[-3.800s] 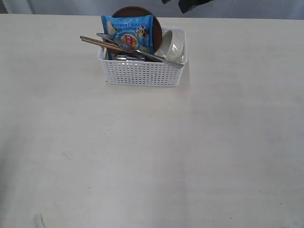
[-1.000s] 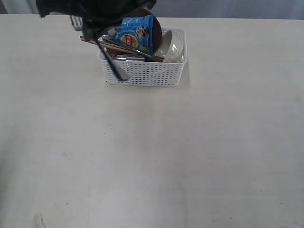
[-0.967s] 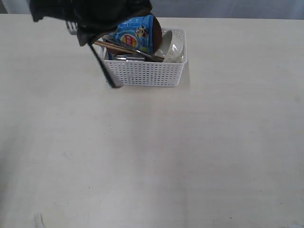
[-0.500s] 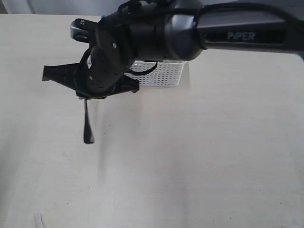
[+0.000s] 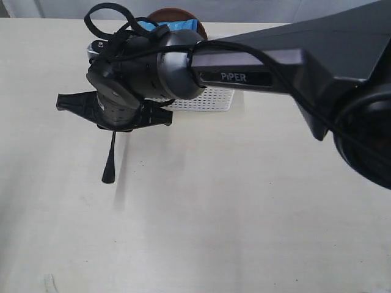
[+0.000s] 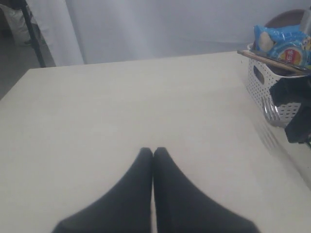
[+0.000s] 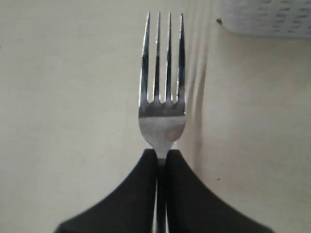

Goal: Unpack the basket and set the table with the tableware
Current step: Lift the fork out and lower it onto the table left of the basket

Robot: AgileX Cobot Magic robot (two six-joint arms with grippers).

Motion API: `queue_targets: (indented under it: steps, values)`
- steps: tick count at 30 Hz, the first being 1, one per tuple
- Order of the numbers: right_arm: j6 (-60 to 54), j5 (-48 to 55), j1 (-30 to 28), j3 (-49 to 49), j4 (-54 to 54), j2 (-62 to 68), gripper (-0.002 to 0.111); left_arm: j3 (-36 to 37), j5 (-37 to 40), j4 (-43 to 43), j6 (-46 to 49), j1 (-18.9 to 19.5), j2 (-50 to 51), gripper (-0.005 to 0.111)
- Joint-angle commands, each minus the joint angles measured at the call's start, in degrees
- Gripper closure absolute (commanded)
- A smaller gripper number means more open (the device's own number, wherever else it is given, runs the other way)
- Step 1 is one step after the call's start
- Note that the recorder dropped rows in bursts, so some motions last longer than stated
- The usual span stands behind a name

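1. Right fingers [image 7: 131,194] are clenched on the fork's [image 7: 162,116] neck, with the tines projecting beyond them.
2. The fork [image 5: 110,162] is held over the worktop [image 5: 244,213], near the basket [image 5: 208,101], on its left-edge side.
3. The basket stands by the far edge and holds a chip bag [image 6: 284,43].
4. Left fingers [image 6: 126,194] are pressed together, empty.

Steel fork [image 7: 163,121] between fingers [image 7: 129,194], near white basket [image 5: 211,99]
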Motion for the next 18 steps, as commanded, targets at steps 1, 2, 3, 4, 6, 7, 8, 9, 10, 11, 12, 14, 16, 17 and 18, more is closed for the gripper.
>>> queue_targets:
  steps: [1,2,3,4,6,7,8,9,10,11,12,14,16,17,18]
  values:
    - [7.08,-0.19,-0.29,-0.45,-4.77,0.66,0.109,0.13,-0.03,0.23,-0.13,-0.32,-0.11,0.107]
    - [7.08,-0.19,-0.29,-0.45,-4.77,1.04,0.109,0.13,-0.03,0.23,-0.13,-0.32,-0.11,0.107]
    - [7.08,-0.08,-0.29,-0.45,-4.77,1.46,0.109,0.13,-0.03,0.23,-0.13,-0.32,-0.11,0.107]
    - [6.97,-0.08,-0.29,-0.45,-4.77,1.89,0.109,0.13,-0.03,0.23,-0.13,-0.32,-0.11,0.107]
    - [6.97,-0.64,-0.29,-0.45,-4.77,2.73,0.109,0.13,-0.03,0.23,-0.13,-0.32,-0.11,0.107]
    - [6.86,-1.26,-0.29,-0.45,-4.77,2.84,0.109,0.13,-0.03,0.23,-0.13,-0.32,-0.11,0.107]
    - [6.47,-2.03,-0.14,-0.45,-4.77,3.01,0.109,0.13,-0.03,0.23,-0.13,-0.32,-0.11,0.107]
    - [6.37,-3.27,0.12,-0.45,-4.77,3.01,0.109,0.13,-0.03,0.23,-0.13,-0.32,-0.11,0.107]
    - [6.22,-4.16,0.27,-0.45,-4.77,3.11,0.109,0.13,-0.03,0.23,-0.13,-0.32,-0.11,0.107]
    - [6.22,-4.90,0.43,-0.45,-4.77,3.11,0.109,0.13,-0.03,0.23,-0.13,-0.32,-0.11,0.107]
    - [6.37,-5.24,0.43,-0.45,-4.77,3.14,0.109,0.13,-0.03,0.23,-0.13,-0.32,-0.11,0.107]
    - [7.09,-5.24,0.43,-0.45,-4.77,3.47,0.109,0.13,-0.03,0.23,-0.13,-0.32,-0.11,0.107]
    - [7.09,-4.88,0.28,-0.45,-4.77,3.97,0.109,0.13,-0.03,0.23,-0.13,-0.32,-0.11,0.107]
    - [7.09,-4.77,0.28,-0.45,-4.77,4.28,0.109,0.13,-0.03,0.23,-0.13,-0.32,-0.11,0.107]
    - [7.09,-4.61,0.28,-0.45,-4.77,4.57,0.109,0.13,-0.03,0.23,-0.13,-0.32,-0.11,0.107]
